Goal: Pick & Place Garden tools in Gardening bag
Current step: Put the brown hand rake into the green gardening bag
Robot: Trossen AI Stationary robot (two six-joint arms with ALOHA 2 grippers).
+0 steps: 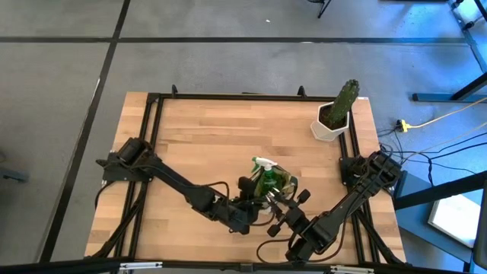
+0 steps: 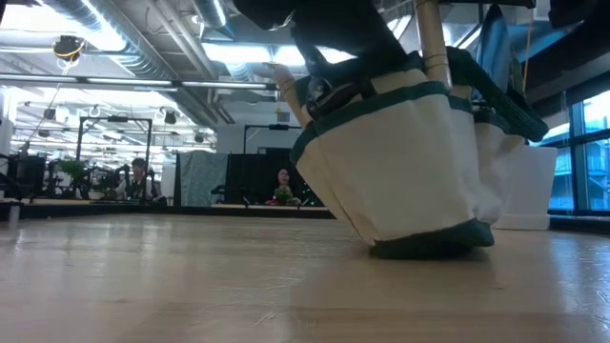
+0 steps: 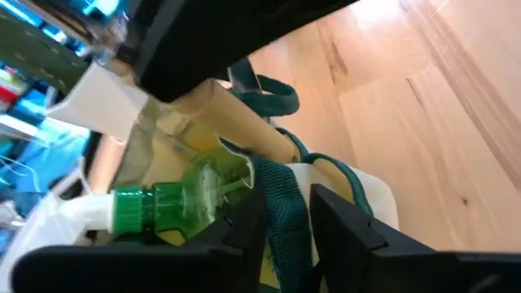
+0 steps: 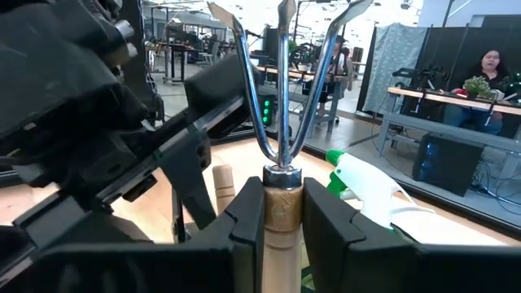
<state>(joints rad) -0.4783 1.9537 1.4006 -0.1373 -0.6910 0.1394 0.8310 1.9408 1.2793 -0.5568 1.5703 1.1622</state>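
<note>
The gardening bag [image 1: 275,183], beige with green trim, stands tilted on the table [image 1: 205,137], near its middle. In the low view the bag [image 2: 410,162] rests on one bottom edge. A green spray bottle [image 3: 183,199] with a white head [image 4: 366,183] and a wooden handle [image 3: 236,114] stick out of it. My left gripper [image 3: 286,205] is at the bag's rim, shut on a green loop handle. My right gripper [image 4: 282,203] is shut on the hand fork [image 4: 281,122] sticking up from the bag; its tines point up. My left gripper pinches the bag's green loop handle [image 3: 281,191] between its two fingers; the strap runs through the gap. The bag hangs tilted, one bottom edge [image 2: 429,250] on the table. My right gripper pinches the fork's wooden handle [image 4: 281,207] just below the metal collar, fingers about level and across it. The fork stands about upright; its handle reaches down to the bag.
A cactus [image 1: 344,97] in a white pot [image 1: 329,128] stands at the table's far right corner; the pot also shows behind the bag in the low view [image 2: 534,186]. The table's left and far-middle parts are bare wood. People sit in the room beyond.
</note>
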